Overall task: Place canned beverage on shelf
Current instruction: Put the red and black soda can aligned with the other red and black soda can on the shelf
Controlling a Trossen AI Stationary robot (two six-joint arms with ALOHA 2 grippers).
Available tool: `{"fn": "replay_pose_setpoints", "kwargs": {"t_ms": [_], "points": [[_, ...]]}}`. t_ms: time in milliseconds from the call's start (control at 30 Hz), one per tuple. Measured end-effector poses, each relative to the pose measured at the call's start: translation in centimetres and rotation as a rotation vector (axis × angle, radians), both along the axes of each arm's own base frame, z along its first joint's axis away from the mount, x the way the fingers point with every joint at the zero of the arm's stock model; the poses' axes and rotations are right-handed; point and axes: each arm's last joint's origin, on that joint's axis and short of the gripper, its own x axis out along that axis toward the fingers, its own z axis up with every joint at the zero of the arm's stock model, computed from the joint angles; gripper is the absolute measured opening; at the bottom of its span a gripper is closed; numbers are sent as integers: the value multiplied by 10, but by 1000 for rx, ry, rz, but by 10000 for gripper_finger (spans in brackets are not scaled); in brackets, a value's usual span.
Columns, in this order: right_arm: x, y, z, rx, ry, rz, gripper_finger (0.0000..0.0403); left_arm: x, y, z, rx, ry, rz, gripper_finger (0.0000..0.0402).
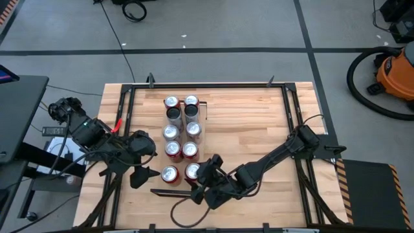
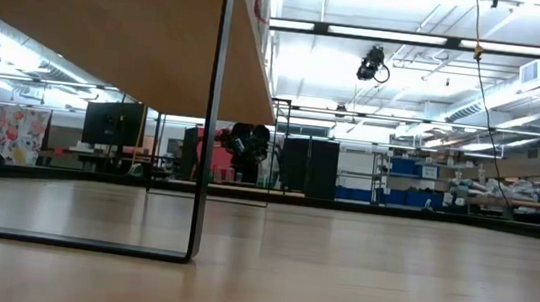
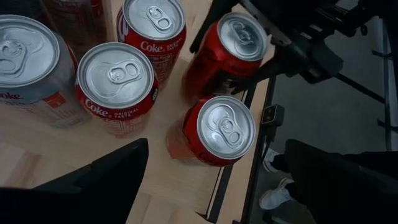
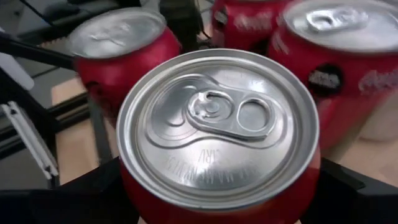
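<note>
— Red can (image 1: 192, 171), at the near end of the two rows on the shelf (image 1: 206, 111): who has it?
— Right gripper (image 1: 202, 179), its fingers pinching that can's sides. Left gripper (image 1: 140, 169) hangs spread wide beside the neighbouring can (image 1: 169, 173), gripping nothing.

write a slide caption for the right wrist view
Right claw straddling a red can on the shelf, more red cans behind.

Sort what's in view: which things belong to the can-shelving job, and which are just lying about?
Job: can in the right gripper; shelf; other cans on it; left gripper, open beside them.
Lying about: orange vacuum; loose cable on the floor.
</note>
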Motion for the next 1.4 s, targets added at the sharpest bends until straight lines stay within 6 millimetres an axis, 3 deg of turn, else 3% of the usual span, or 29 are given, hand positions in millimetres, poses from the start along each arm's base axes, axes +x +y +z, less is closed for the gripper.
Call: {"fn": "replay_pose_setpoints", "kwargs": {"t_ms": [433, 667, 933, 1200, 1400], "points": [[6, -10, -1, 60, 19, 23, 327, 0, 1, 0, 26, -11, -2, 389], [7, -9, -1, 43, 48, 80, 331, 0, 0, 0, 31, -11, -7, 389], [13, -7, -3, 27, 50, 166, 364, 0, 0, 0, 39, -12, -16, 389], [13, -8, -3, -31, 53, 156, 358, 0, 0, 0, 40, -12, -17, 389], [12, -8, 15, -55, 26, 153, 349, 0, 0, 0, 38, -12, -14, 388]]}}
